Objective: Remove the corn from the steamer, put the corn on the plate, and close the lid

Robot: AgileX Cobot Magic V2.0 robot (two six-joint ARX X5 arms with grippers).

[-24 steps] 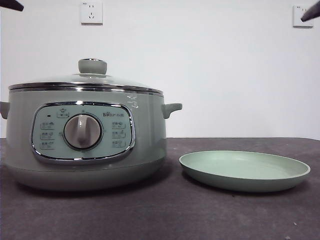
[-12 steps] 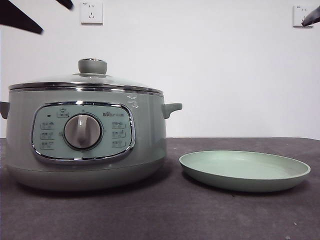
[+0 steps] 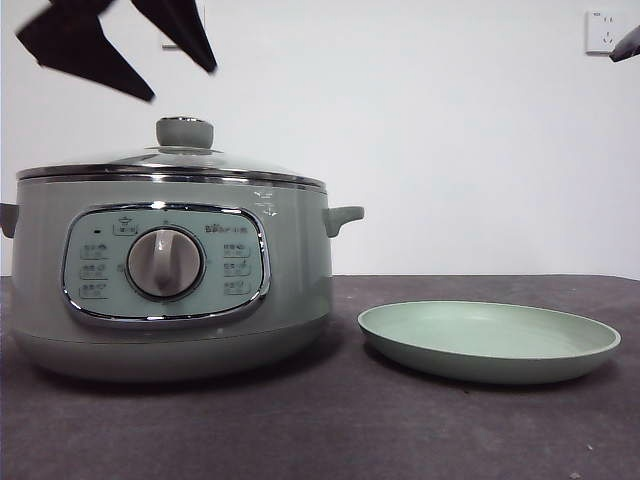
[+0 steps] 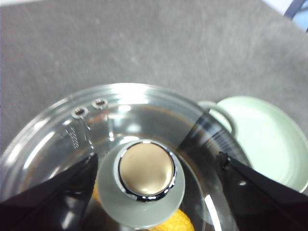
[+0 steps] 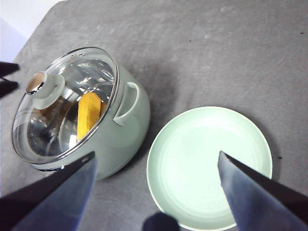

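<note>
The table [image 3: 330, 430] had a dark grey, faintly speckled top. On it stood the pale sage-green steamer [image 3: 165, 275] with its chrome-framed dial panel facing the front camera. Just beside the steamer, apart from it, the shallow pale green plate [image 3: 489, 342] lay flat on the same surface.

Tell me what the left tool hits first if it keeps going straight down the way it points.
Most likely the lid's knob: the left tool hangs open above the lid, jaws either side of the knob. Exact height is unclear.
</note>
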